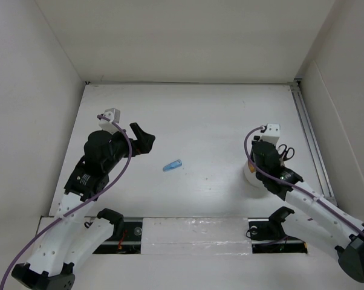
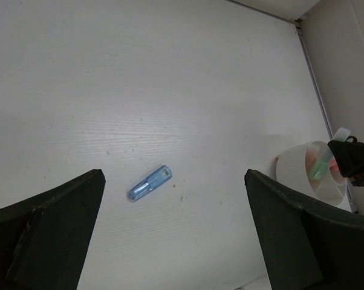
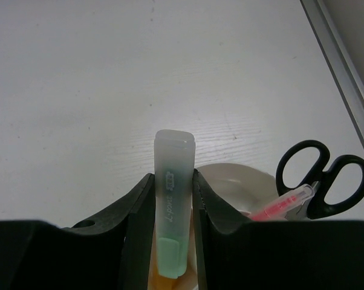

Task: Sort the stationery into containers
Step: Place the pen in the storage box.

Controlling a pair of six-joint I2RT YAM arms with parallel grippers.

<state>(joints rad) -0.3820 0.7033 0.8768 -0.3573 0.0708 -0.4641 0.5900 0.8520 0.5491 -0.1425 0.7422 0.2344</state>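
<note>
My right gripper (image 3: 172, 181) is shut on a stubby green marker (image 3: 173, 199) and holds it upright over the round white cup (image 3: 239, 184). An orange marker (image 3: 161, 283) shows below it in the cup. Black-handled scissors (image 3: 324, 175) and a red pen (image 3: 282, 205) stand in the cup at the right. In the top view the right gripper (image 1: 263, 154) hides most of the cup (image 1: 250, 175); the scissors (image 1: 286, 151) stick out. A blue marker (image 1: 172, 165) lies on the table mid-way between the arms; it also shows in the left wrist view (image 2: 149, 183). My left gripper (image 2: 173, 199) is open and empty above it.
A metal rail (image 1: 312, 136) runs along the table's right edge, close to the cup. White walls enclose the table on the left, back and right. The cup also shows in the left wrist view (image 2: 303, 172) at the right.
</note>
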